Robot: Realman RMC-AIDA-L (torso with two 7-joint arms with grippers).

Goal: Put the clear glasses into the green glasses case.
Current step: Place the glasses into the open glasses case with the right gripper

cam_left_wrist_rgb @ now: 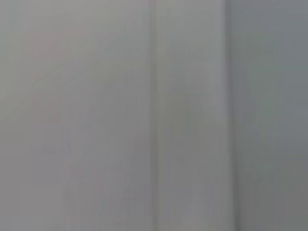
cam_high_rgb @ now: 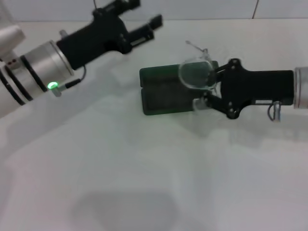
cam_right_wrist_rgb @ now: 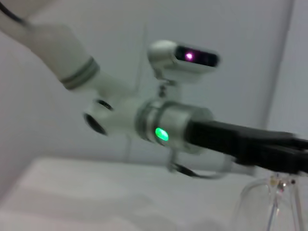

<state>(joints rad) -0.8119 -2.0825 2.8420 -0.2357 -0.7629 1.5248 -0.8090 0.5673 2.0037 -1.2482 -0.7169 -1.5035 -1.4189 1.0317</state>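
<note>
This looks like a robot test room or lab rather than a home or a shop. The worktop (cam_high_rgb: 144, 183) is one plain white surface, bare but for a single green glasses case (cam_high_rgb: 163, 91), and a pale tiled wall (cam_high_rgb: 216, 9) with thin dark seams runs behind its far edge. The left wrist view shows only flat grey panelling (cam_left_wrist_rgb: 96, 115) with upright seams. In the right wrist view the other arm's white housing (cam_right_wrist_rgb: 72, 62) stands before the same plain grey wall, a green status light (cam_right_wrist_rgb: 161, 134) glowing on its metal wrist collar and a small camera module (cam_right_wrist_rgb: 185, 57) mounted above it
</note>
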